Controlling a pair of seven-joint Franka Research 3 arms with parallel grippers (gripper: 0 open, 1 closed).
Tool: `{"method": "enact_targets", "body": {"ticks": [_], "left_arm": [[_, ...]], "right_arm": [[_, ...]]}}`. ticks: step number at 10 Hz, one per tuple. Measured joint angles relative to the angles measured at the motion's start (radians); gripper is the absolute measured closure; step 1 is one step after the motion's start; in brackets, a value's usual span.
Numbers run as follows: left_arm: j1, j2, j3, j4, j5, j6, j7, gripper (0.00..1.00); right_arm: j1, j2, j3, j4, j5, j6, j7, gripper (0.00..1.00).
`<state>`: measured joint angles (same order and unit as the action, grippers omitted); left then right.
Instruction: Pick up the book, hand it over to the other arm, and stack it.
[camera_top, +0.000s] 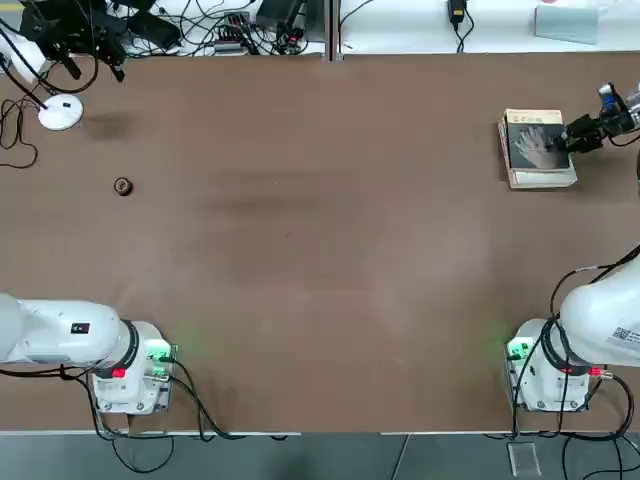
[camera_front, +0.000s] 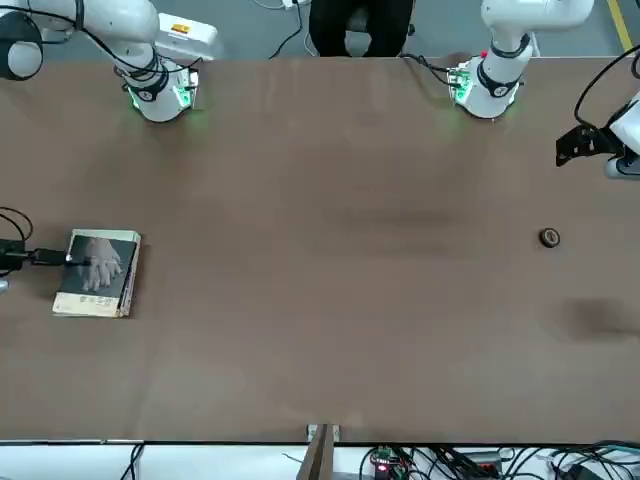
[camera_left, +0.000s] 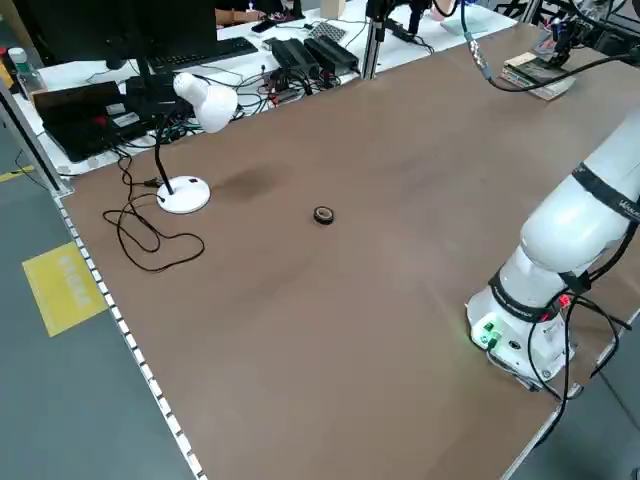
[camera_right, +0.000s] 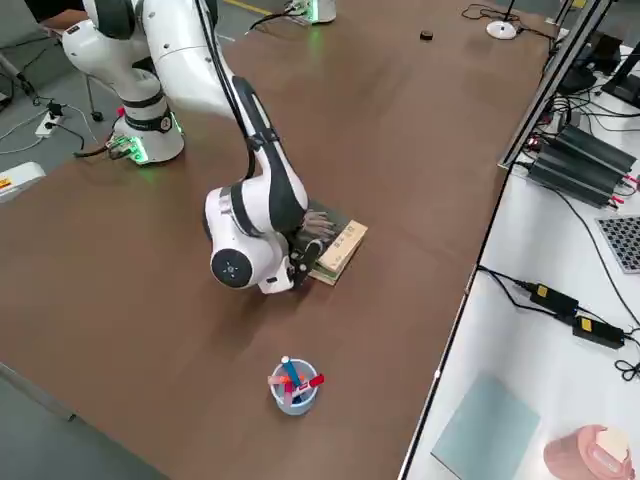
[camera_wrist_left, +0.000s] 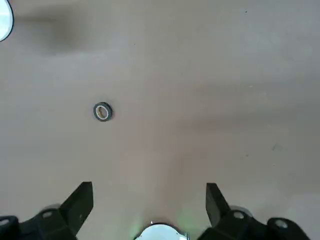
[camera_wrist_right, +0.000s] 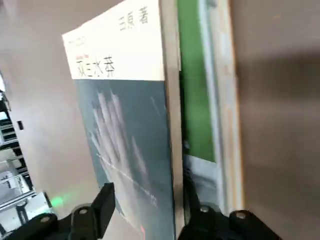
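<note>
The book (camera_top: 538, 143) lies on the green book (camera_wrist_right: 196, 90) at the desk's (camera_top: 320, 260) far right. The right pincer (camera_wrist_right: 145, 212) straddles its edge, fingers apart; pulling back could drag it askew. The left pincer (camera_wrist_left: 149, 202) hangs open, idle.

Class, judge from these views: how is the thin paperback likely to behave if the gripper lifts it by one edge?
The book looks thin, so it would probably sag or flex. Its flat cover may slide on the green-and-white book beneath it if pushed. It seems light; the right gripper, straddling its edge, should manage it.
</note>
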<state>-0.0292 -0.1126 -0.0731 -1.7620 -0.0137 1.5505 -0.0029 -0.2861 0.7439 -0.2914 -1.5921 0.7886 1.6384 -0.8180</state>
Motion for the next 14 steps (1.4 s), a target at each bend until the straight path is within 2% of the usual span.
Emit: {"method": "enact_targets", "body": {"ticks": [10,14], "left_arm": [[0.000,0.000,-0.001,0.010,0.005,0.023,-0.001,0.00],[0.000,0.000,-0.004,0.028,0.023,0.025,-0.001,0.00]], "right_arm": [[0.000,0.000,-0.024,0.023,-0.022,-0.006,0.017,0.39],[-0.010,-0.001,-0.040,0.048,-0.021,-0.094,0.158,0.37]]}}
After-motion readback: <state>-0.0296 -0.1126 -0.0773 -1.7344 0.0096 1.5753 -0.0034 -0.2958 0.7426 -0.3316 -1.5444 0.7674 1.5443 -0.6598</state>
